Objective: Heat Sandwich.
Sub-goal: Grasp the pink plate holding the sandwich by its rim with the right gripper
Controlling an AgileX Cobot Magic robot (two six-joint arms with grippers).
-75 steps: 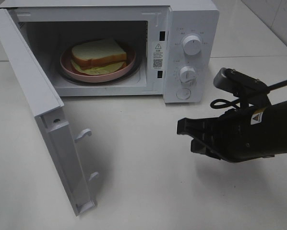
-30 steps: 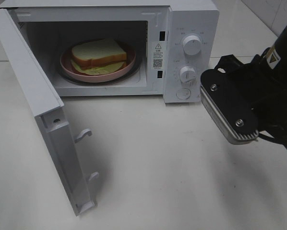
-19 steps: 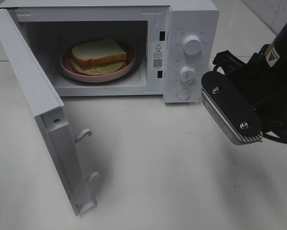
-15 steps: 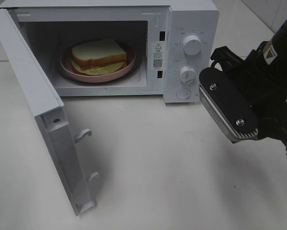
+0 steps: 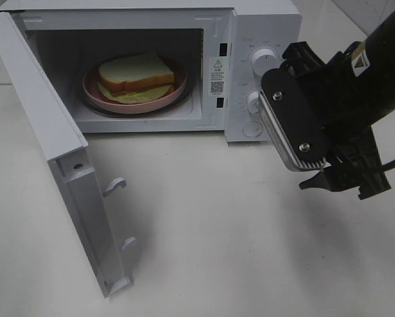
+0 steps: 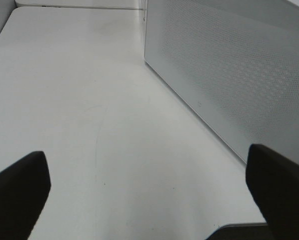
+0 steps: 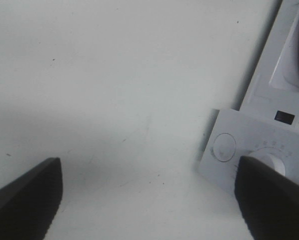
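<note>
Right claw (image 5: pixel 341 183), jaws apart, hangs before the microwave (image 5: pixel 267 26); sandwich (image 5: pixel 137 72) lies leftward inside, door (image 5: pixel 52 139) open.

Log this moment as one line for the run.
white-bread sandwich on round pink plate inside white microwave | door open | right pincer open near white control panel | left pincer open beside door

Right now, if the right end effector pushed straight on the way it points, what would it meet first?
Most likely the bare table, just in front of the microwave's control panel. The right end effector points down, open; the panel lies beside its line, though depth is unclear.
</note>
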